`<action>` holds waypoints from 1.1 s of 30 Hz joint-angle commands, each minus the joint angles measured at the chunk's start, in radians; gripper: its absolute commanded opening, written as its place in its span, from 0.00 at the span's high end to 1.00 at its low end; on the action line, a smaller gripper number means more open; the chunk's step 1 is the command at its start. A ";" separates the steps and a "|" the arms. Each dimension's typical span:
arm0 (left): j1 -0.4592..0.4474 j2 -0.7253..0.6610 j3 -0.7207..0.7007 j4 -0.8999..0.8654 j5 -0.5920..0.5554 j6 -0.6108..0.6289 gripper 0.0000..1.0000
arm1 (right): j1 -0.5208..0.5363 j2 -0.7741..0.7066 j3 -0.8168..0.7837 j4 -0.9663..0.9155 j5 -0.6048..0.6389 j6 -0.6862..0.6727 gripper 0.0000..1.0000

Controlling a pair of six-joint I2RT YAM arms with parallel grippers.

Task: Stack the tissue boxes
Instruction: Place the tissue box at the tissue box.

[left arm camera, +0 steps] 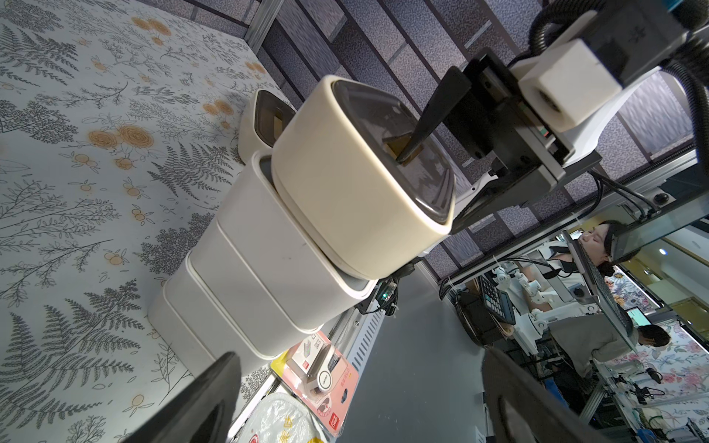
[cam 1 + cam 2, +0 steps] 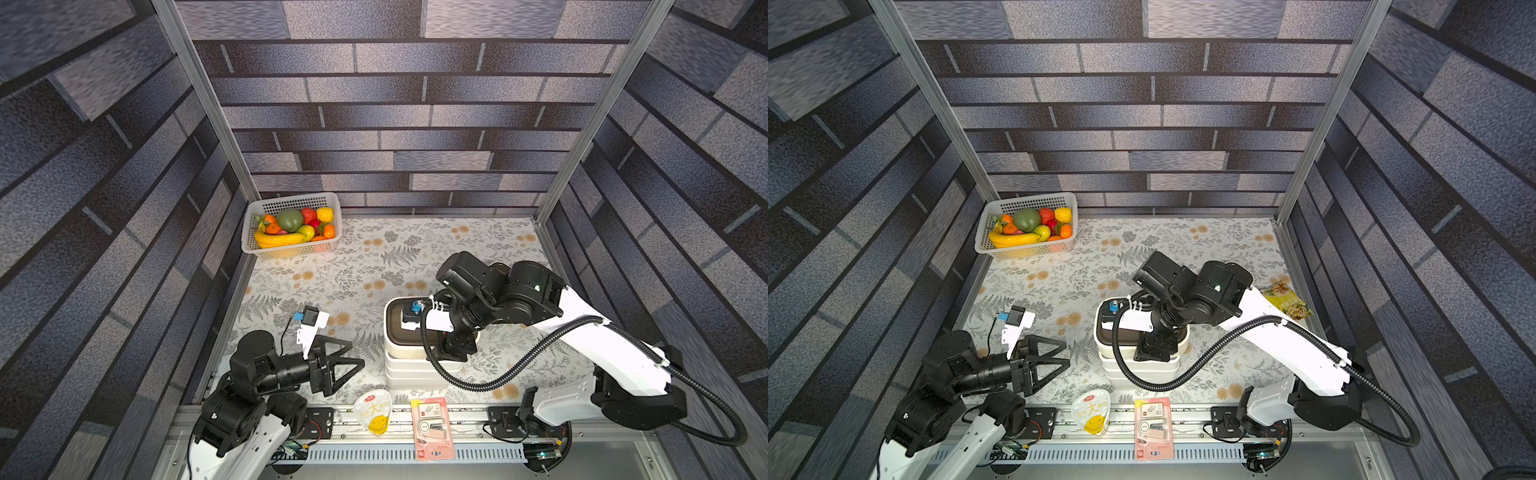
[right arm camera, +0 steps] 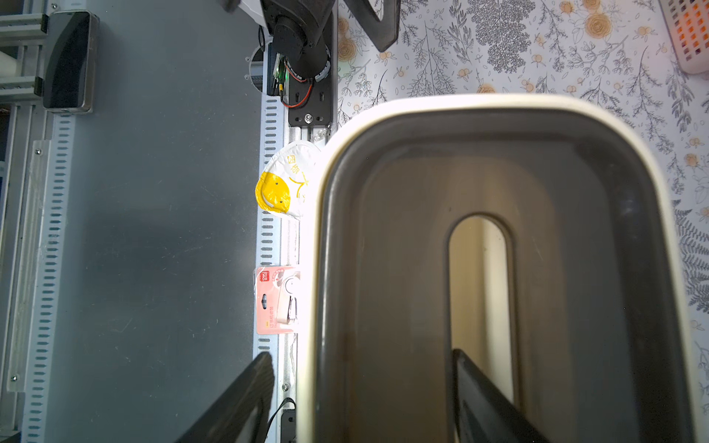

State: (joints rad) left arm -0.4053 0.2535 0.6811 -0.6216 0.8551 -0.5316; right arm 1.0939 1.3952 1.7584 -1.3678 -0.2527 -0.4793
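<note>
The top tissue box (image 1: 345,199) is set askew on the stack (image 1: 245,276); the right claw (image 3: 360,354), seemingly released, is hooked in its slot (image 3: 479,276), so it could be dragged off on withdrawal.

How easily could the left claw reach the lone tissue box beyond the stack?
Probably not easily: the stack stands between the left claw and the lone box, and the right claw straddles the top box, crowding the way over.

floral-print table (image 2: 415,249). stack of tissue boxes (image 2: 415,376) stands directly under right gripper (image 3: 360,354); lone tissue box (image 1: 249,126) lies beyond the stack from left gripper (image 2: 357,353). fruit basket (image 2: 291,250) well apart from left gripper. snack packet (image 2: 1285,303) well apart from right gripper.
</note>
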 commanded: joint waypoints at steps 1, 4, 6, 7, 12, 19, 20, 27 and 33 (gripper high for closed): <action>-0.007 0.009 0.001 -0.010 -0.008 0.016 0.00 | 0.009 -0.015 -0.005 0.007 -0.008 0.004 0.27; -0.009 0.009 0.001 -0.010 -0.010 0.017 0.00 | 0.009 -0.015 -0.006 0.007 -0.017 0.009 0.27; -0.009 0.009 0.001 -0.010 -0.010 0.016 0.00 | 0.009 -0.015 -0.002 0.006 -0.022 0.011 0.28; -0.009 0.009 0.001 -0.009 -0.010 0.017 0.00 | 0.009 -0.013 -0.001 0.006 -0.024 0.013 0.28; -0.010 0.007 0.001 -0.010 -0.011 0.017 0.00 | 0.009 -0.001 0.009 0.003 -0.028 0.028 0.28; -0.012 0.007 0.001 -0.009 -0.012 0.016 0.00 | 0.009 0.013 0.019 0.004 -0.011 0.028 0.28; -0.013 0.007 0.001 -0.011 -0.013 0.016 0.00 | 0.009 0.011 0.021 0.004 -0.007 0.029 0.28; -0.015 0.010 0.001 -0.009 -0.008 0.016 0.00 | 0.008 -0.020 0.008 0.032 0.075 0.042 0.24; -0.013 0.020 0.000 -0.002 0.011 0.015 0.00 | 0.009 -0.051 0.031 0.065 0.089 0.056 0.20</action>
State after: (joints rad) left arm -0.4129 0.2562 0.6811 -0.6216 0.8528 -0.5316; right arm 1.0939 1.3792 1.7592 -1.3293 -0.1856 -0.4404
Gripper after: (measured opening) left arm 0.997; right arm 0.798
